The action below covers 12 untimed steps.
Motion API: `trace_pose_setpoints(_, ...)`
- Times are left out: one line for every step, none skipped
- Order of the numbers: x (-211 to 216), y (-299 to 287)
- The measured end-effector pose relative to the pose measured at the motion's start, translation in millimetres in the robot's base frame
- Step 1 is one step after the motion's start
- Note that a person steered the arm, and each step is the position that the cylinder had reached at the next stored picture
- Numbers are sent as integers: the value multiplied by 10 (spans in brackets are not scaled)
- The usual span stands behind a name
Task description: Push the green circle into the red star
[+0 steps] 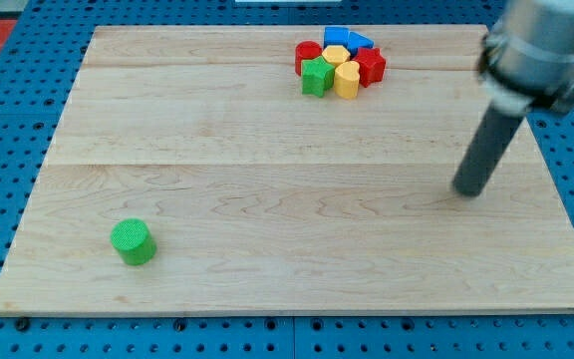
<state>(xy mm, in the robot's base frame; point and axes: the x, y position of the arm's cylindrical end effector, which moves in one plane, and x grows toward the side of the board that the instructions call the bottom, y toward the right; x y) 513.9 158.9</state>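
Observation:
The green circle point(133, 241) stands alone near the view's bottom left of the wooden board. The red star point(371, 66) sits at the right side of a tight cluster of blocks near the view's top, right of centre. My tip point(469, 191) is moving fast just over the board at the view's right, far to the right of the green circle and below and to the right of the cluster. It touches no block.
The cluster also holds a green block point(316, 76), a yellow block point(347, 80), a second yellow block point(337, 54), a red block point(307, 55) and blue blocks point(339, 37) point(360, 41). The board point(267, 179) lies on a blue pegboard.

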Motion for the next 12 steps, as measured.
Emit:
trace_pose_setpoints(831, -1163)
trace_pose_setpoints(1034, -2152)
trace_pose_setpoints(600, -2587)
trace_pose_setpoints(630, -2760)
trace_pose_setpoints(846, -3061)
trace_pose_setpoints(700, -3467)
trace_pose_setpoints(157, -2920)
trace_pose_setpoints(-352, -2544)
trace_pose_setpoints(-586, -2611)
trace_pose_setpoints(-605, -2051)
trace_pose_setpoints(-644, -1259)
trace_pose_setpoints(-425, -900)
